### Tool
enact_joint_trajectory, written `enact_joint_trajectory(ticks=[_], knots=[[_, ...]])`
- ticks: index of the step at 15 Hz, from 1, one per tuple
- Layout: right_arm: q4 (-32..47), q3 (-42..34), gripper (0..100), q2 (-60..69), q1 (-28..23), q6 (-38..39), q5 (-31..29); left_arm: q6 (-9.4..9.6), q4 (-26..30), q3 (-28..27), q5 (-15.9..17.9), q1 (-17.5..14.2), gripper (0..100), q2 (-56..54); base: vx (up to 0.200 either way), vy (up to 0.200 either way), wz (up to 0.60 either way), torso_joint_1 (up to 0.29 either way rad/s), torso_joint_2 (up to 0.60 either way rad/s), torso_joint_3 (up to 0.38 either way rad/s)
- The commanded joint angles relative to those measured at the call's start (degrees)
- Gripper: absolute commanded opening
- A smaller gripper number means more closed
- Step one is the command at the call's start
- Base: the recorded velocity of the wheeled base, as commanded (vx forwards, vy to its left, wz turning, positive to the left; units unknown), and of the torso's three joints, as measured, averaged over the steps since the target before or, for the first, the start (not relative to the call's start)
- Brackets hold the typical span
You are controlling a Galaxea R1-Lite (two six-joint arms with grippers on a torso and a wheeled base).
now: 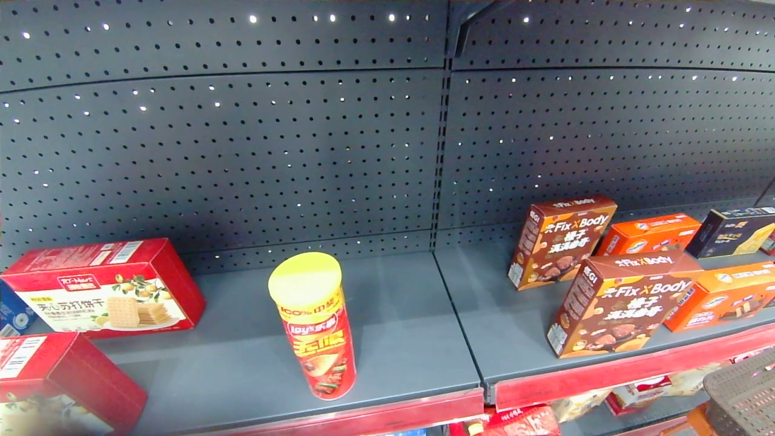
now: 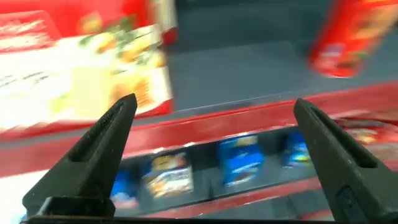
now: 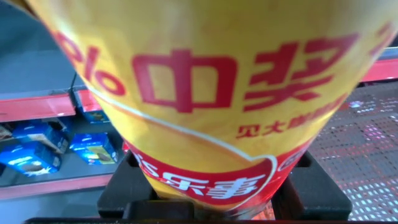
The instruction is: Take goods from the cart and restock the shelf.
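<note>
Two chip cans: one can (image 1: 315,324) stands upright on the shelf (image 1: 393,339) beside two red boxes (image 1: 109,287); the second can (image 3: 205,93) sits clamped in the right pincer (image 3: 214,193). The left pincer (image 2: 214,102) gapes apart.

Large red characters are noted on the yellow-banded can (image 3: 205,93). White and yellow lettering is printed on the standing can (image 1: 318,339), the brown boxes (image 1: 617,309) and the red cracker box (image 1: 106,290). The cracker box also carries a barcode label. Wording is not transcribed.
</note>
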State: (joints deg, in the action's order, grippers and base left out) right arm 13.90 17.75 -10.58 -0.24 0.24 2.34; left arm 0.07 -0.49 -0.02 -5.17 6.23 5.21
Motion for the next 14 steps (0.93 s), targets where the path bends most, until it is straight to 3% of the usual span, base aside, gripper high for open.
enact_joint_trajectory(ticks=[1,8,14], knots=[[-0.01,-0.26,0,0.39,0.60,0.02,0.03,0.37,0.49,0.02,0.69,-0.08,100,0.24,0.000,0.000,0.00,0.000,0.00,0.000],[-0.71,2.29,0,-0.32,3.50,0.90,0.12,-0.16,0.49,0.02,1.39,-0.08,100,0.33,0.000,0.000,0.00,0.000,0.00,0.000],[-0.98,5.81,0,-4.01,2.97,0.99,-0.49,-0.16,0.49,0.02,1.39,-0.08,100,0.33,0.000,0.000,0.00,0.000,0.00,0.000]])
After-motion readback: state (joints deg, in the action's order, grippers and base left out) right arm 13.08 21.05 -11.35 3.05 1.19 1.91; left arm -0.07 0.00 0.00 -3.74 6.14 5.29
